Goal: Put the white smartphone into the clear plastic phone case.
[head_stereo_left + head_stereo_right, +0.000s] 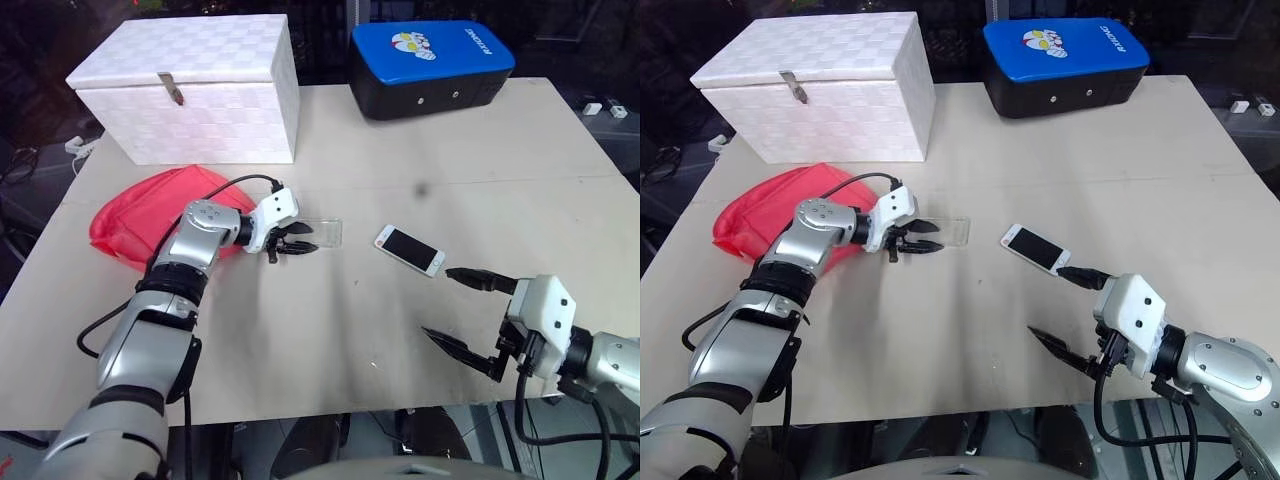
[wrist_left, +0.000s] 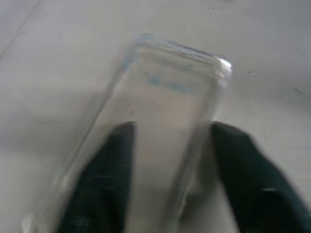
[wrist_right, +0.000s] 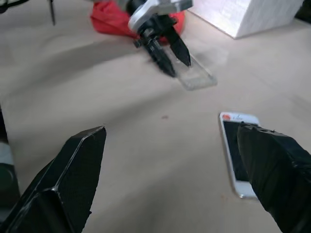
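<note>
Even bright light, left wrist view blurred

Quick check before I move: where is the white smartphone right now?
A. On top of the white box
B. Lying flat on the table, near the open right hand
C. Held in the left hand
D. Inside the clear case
B: the white smartphone lies screen-up on the table, free of the open right hand, while the left hand is closing on the clear plastic phone case.
</note>
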